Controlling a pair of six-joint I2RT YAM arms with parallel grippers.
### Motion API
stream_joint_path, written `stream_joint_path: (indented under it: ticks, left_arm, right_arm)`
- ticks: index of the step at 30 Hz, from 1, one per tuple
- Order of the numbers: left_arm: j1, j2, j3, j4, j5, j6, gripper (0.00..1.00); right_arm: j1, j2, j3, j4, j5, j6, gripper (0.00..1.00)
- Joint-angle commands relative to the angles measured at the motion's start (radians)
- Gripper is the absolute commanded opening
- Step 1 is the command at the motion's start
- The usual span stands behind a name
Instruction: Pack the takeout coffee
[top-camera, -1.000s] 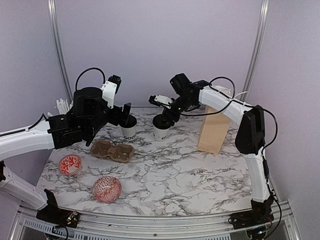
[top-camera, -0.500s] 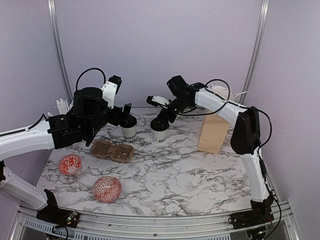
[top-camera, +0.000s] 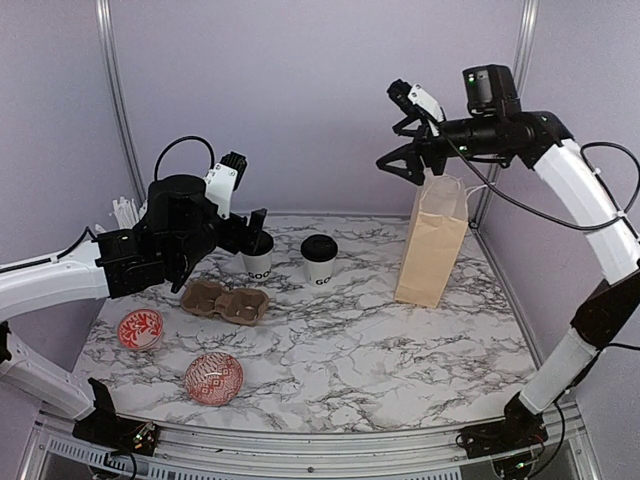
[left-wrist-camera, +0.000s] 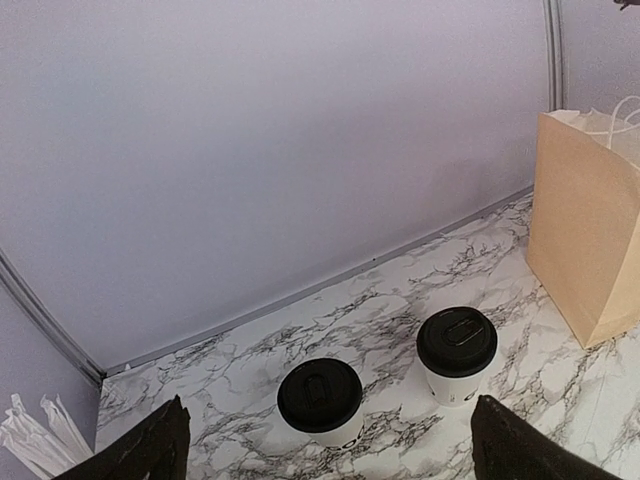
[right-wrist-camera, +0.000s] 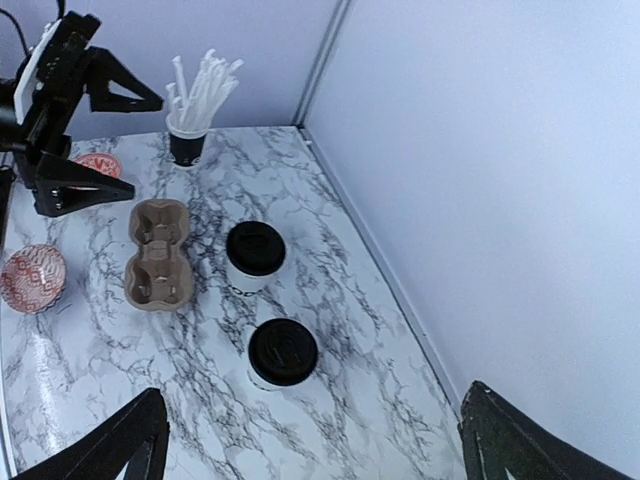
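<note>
Two white "GOOD" cups with black lids stand at the back of the marble table: the left cup (top-camera: 258, 262) (left-wrist-camera: 320, 400) (right-wrist-camera: 255, 250) and the right cup (top-camera: 320, 258) (left-wrist-camera: 457, 352) (right-wrist-camera: 283, 352). The brown two-cup carrier (top-camera: 225, 300) (right-wrist-camera: 160, 255) lies empty in front of the left cup. My left gripper (top-camera: 250, 228) (left-wrist-camera: 328, 425) is open high above the table, well short of the left cup, which sits farther off and lower, untouched. My right gripper (top-camera: 400, 140) (right-wrist-camera: 315, 430) is open and empty, high in the air over the tan bag's top.
The tall tan paper bag (top-camera: 435, 240) (left-wrist-camera: 590, 230) stands at the right. Two red-and-white bowls (top-camera: 140, 328) (top-camera: 213, 377) sit at the front left. A dark cup of white straws (top-camera: 125, 212) (right-wrist-camera: 190, 120) stands at the back left corner.
My right gripper has left the right cup and swung high up and to the right, above the bag. The cup stays standing. My left arm has hardly moved.
</note>
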Motion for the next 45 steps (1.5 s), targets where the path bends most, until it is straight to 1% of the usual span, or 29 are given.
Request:
stream_joint_path:
  ticks: [1, 3, 5, 9, 12, 14, 17, 19, 22, 24, 26, 30, 33, 37, 40, 42, 45]
  left_arm:
    - [-0.008, 0.018, -0.006, -0.016, 0.006, 0.008, 0.99]
    - [-0.008, 0.026, -0.006, -0.017, 0.006, 0.012, 0.99]
    - [-0.008, 0.034, -0.005, -0.017, 0.005, 0.013, 0.99]
    - [-0.009, 0.054, -0.001, -0.024, 0.028, 0.007, 0.97]
    - [-0.014, 0.069, 0.023, -0.060, 0.136, 0.007, 0.92]
    - [-0.022, 0.087, 0.055, -0.116, 0.228, 0.005, 0.88]
    - [-0.041, 0.114, 0.095, -0.163, 0.332, -0.002, 0.88]
    - [-0.056, 0.129, 0.113, -0.185, 0.373, -0.003, 0.89]
    - [-0.071, 0.141, 0.127, -0.205, 0.420, 0.002, 0.90]
    - [-0.077, 0.144, 0.131, -0.209, 0.446, 0.003, 0.90]
    - [-0.081, 0.146, 0.135, -0.210, 0.452, -0.001, 0.89]
    - [-0.083, 0.145, 0.141, -0.210, 0.440, -0.012, 0.89]
    - [-0.083, 0.145, 0.152, -0.212, 0.412, -0.029, 0.89]
    - [-0.083, 0.147, 0.161, -0.211, 0.377, -0.035, 0.90]
    - [-0.083, 0.149, 0.160, -0.211, 0.344, -0.033, 0.91]
    - [-0.082, 0.150, 0.159, -0.211, 0.326, -0.029, 0.92]
    - [-0.081, 0.154, 0.160, -0.210, 0.317, -0.028, 0.92]
  right_arm:
    - [-0.218, -0.078, -0.173, 0.096, 0.028, 0.064, 0.99]
    - [-0.302, -0.152, -0.278, 0.178, 0.025, 0.099, 0.96]
    - [-0.363, -0.214, -0.363, 0.238, 0.064, 0.117, 0.93]
    - [-0.479, -0.267, -0.415, 0.265, 0.089, 0.142, 0.88]
    - [-0.584, -0.274, -0.426, 0.266, 0.048, 0.176, 0.83]
    - [-0.647, -0.274, -0.433, 0.267, 0.003, 0.199, 0.81]
    - [-0.710, -0.274, -0.451, 0.264, -0.054, 0.219, 0.80]
    - [-0.725, -0.281, -0.470, 0.260, -0.047, 0.222, 0.80]
    - [-0.735, -0.298, -0.526, 0.273, 0.040, 0.236, 0.78]
    - [-0.736, -0.308, -0.594, 0.286, 0.087, 0.237, 0.74]
    - [-0.736, -0.328, -0.672, 0.308, 0.091, 0.232, 0.71]
    - [-0.736, -0.394, -0.850, 0.357, -0.050, 0.175, 0.61]
    - [-0.705, -0.444, -0.937, 0.348, -0.126, 0.128, 0.58]
    - [-0.572, -0.500, -1.012, 0.313, -0.148, 0.065, 0.57]
    - [-0.450, -0.527, -1.028, 0.287, -0.216, 0.041, 0.57]
    - [-0.397, -0.538, -1.024, 0.261, -0.261, 0.014, 0.57]
    - [-0.350, -0.536, -0.998, 0.198, -0.342, -0.051, 0.59]
